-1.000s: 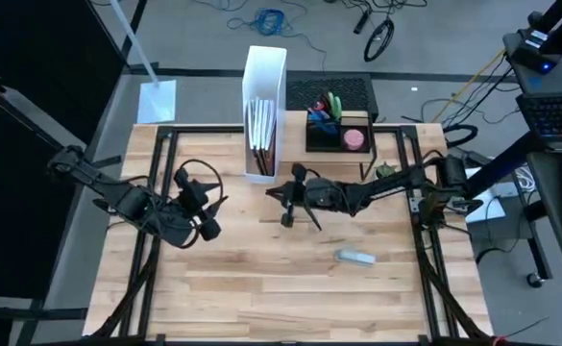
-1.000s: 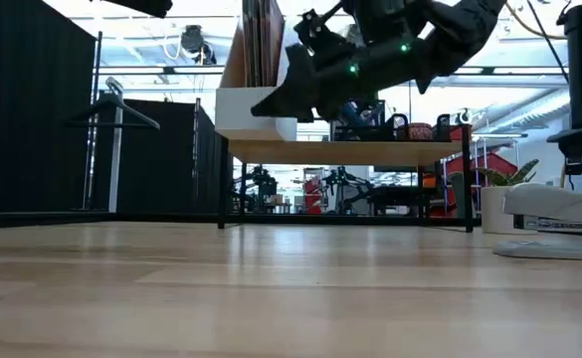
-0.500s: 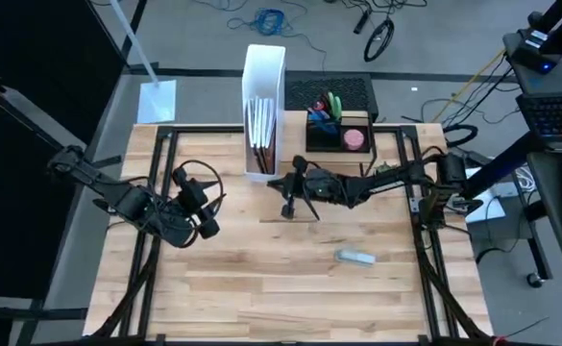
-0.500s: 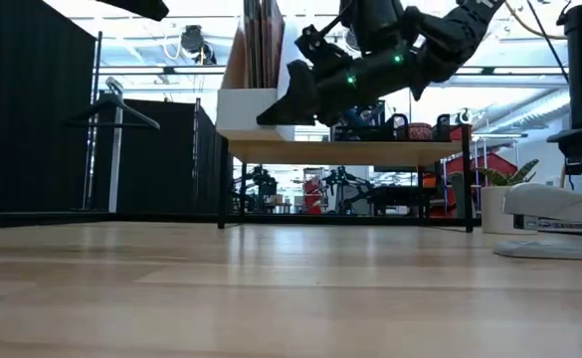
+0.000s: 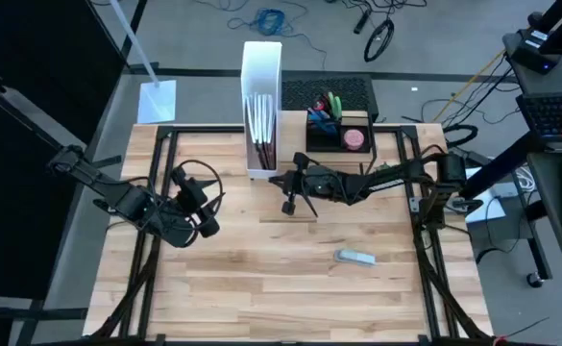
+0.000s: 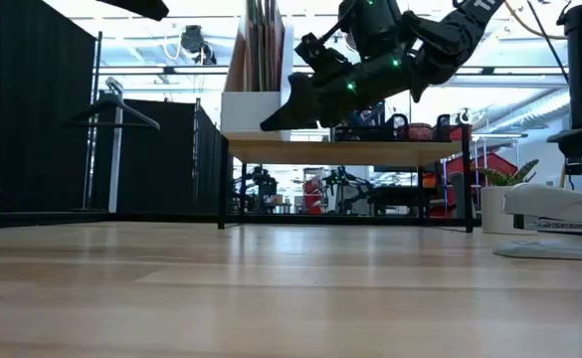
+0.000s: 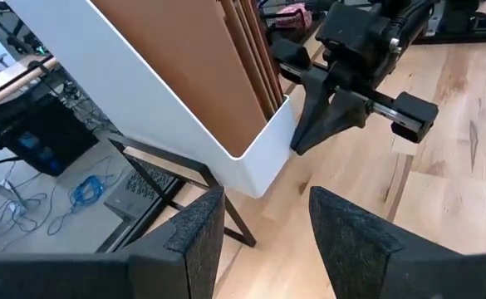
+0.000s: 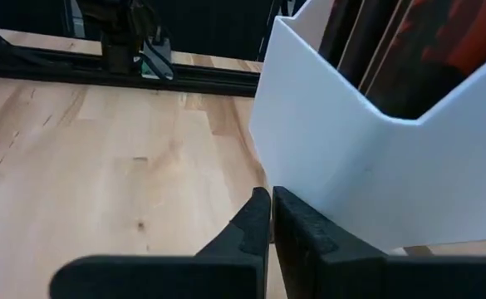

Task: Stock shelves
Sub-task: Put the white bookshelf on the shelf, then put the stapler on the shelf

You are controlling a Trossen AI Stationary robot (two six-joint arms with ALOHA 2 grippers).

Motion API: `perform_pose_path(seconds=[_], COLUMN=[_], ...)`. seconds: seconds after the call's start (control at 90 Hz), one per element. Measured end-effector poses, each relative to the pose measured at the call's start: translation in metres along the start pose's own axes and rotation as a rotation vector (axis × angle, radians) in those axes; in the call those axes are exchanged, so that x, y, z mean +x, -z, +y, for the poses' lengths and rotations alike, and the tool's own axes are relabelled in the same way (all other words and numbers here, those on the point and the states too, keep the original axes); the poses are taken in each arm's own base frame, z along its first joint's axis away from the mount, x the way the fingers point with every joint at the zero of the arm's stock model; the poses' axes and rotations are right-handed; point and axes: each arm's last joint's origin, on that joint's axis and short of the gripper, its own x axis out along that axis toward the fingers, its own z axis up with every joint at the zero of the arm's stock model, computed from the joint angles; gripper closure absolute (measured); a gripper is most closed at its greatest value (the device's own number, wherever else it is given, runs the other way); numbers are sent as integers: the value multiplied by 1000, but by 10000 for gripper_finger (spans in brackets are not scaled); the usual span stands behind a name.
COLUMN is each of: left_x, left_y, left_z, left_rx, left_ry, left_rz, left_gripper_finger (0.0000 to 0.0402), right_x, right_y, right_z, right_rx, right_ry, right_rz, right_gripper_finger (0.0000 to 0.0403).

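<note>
Light-wood shelves [image 6: 345, 151] on thin black legs bear the file box [image 5: 261, 106].

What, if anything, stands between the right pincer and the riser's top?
The white file box does. The right pincer, shut, hangs in front of the riser, pressed against the white file box's front, with only air under it. The left pincer waits a short way to the left.

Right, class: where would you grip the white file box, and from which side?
Probably its low front wall, from the front, where the right gripper hangs: the box stands upright, and that wall is thin and cut low.
</note>
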Motion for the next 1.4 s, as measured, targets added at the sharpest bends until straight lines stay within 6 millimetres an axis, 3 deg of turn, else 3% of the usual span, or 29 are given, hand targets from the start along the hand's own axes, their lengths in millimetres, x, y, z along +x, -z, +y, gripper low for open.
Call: perform_pose_path(seconds=[0.578,0.778,0.944,1.111,1.267,1.4], left_x=[0,0,0,0,0,2], left_y=[0,0,-1,-2,-3,-3], left_z=[0,0,0,-1,-1,-1], left_rx=[-7,-12,-17,-29,-40,-47], left_ry=[0,2,3,7,7,9], left_rz=[0,-2,-5,-11,-16,-8], left_gripper_finger=[238,238,238,238,238,238], right_x=[0,-8,-40,-87,-126,-148], right_y=[1,-8,-31,-48,-53,-48], right_z=[-6,3,7,6,9,21], right_rx=[7,43,102,207,331,336], right_ry=[18,-11,-59,-105,-168,-200], right_rz=[15,4,67,191,328,452], right_gripper_finger=[403,403,403,403,398,364])
